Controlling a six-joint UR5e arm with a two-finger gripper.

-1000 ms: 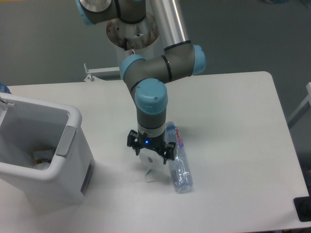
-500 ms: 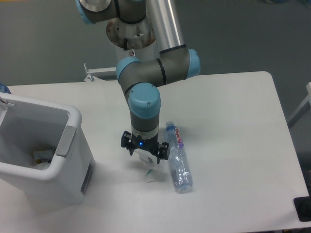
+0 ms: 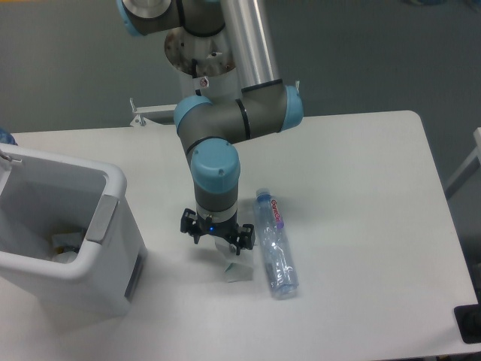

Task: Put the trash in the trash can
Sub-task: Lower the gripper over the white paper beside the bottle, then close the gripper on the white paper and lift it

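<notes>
The trash is two items. A crumpled white paper carton is on the table just below my gripper, which is open and not holding it. A clear plastic bottle with a blue cap and pink-purple label lies on the table just right of the gripper, apart from it. The trash can, a large white bin with a grey panel, stands at the left edge, well left of the gripper.
Inside the bin, some pale scraps lie at the bottom. The arm's base column rises behind the table's far edge. A dark object sits off the table's front right corner.
The gripper has moved left and slightly down, away from the bottle. The bottle has stayed put.
</notes>
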